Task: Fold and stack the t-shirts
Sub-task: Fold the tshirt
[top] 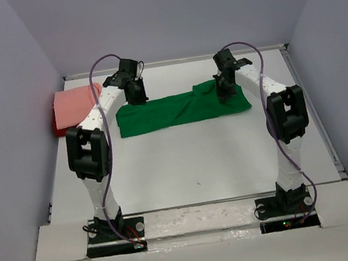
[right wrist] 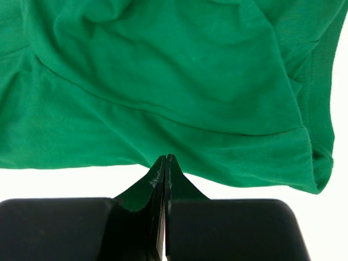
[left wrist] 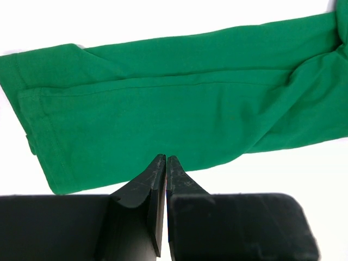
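Tools closed tight: my left tool (left wrist: 166, 159) and right tool (right wrist: 165, 157) hover above the green shirt (top: 178, 110), a long strip just ahead. Left of my left tool, the pink shirt (top: 73, 104) lies folded on the dark red shirt (top: 57, 126); green awaits final folds, stacking.

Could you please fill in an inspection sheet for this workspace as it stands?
Surface: white table, flat.
Job's things: green t-shirt folded into a long strip mid-table; pink t-shirt folded atop dark red t-shirt, far left.
Clutter: small dark speck.
Grippers: left gripper and right gripper each shut above the green t-shirt.
Cables: purple cables in loose loops.
Surroundings: plain grey walls on three sides.
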`<act>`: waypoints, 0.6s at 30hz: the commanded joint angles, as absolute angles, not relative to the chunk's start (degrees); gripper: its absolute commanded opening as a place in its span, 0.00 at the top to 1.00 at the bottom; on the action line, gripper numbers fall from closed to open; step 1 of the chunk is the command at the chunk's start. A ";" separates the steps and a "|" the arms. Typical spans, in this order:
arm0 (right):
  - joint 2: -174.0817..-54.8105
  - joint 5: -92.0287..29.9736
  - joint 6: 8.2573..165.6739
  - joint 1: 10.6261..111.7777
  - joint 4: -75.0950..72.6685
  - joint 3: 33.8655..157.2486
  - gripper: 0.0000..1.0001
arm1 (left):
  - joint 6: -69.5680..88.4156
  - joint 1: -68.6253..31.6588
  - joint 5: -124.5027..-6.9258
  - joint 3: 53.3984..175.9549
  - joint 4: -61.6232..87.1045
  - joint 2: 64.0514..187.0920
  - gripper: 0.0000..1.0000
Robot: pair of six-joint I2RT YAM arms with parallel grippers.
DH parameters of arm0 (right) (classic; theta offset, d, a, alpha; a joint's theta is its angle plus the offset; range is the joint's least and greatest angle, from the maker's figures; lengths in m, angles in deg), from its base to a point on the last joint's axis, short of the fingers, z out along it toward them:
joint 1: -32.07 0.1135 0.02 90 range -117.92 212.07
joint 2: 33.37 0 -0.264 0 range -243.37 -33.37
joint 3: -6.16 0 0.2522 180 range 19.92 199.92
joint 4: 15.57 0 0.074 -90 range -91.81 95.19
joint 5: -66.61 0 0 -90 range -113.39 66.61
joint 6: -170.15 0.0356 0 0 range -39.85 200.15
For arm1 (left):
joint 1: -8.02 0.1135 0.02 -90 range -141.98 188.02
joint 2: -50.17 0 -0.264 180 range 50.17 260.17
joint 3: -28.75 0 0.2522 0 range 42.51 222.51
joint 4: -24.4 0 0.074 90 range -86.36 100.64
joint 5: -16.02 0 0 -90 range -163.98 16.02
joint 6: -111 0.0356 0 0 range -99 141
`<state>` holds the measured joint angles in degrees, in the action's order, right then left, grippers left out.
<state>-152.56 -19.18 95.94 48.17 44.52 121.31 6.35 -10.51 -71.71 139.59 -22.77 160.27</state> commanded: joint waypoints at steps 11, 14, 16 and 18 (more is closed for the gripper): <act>-148.85 -9.42 99.14 44.47 46.97 120.30 0.30 | 7.20 -10.35 -71.25 137.87 -22.06 158.80 0.85; -147.81 -9.58 98.26 43.85 46.01 119.15 0.30 | 7.29 -10.35 -70.81 137.43 -21.80 158.80 0.85; -147.45 -9.06 97.99 43.16 45.57 119.06 0.30 | 7.38 -10.35 -70.72 137.43 -21.71 158.80 0.85; -147.01 -10.02 97.29 42.45 45.39 119.59 0.30 | 7.38 -10.35 -70.64 137.17 -21.62 158.80 0.85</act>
<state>-151.10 -11.09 98.04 43.54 46.24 119.01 6.41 -10.51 -71.41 137.84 -22.09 160.27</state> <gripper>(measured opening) 0.702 0.152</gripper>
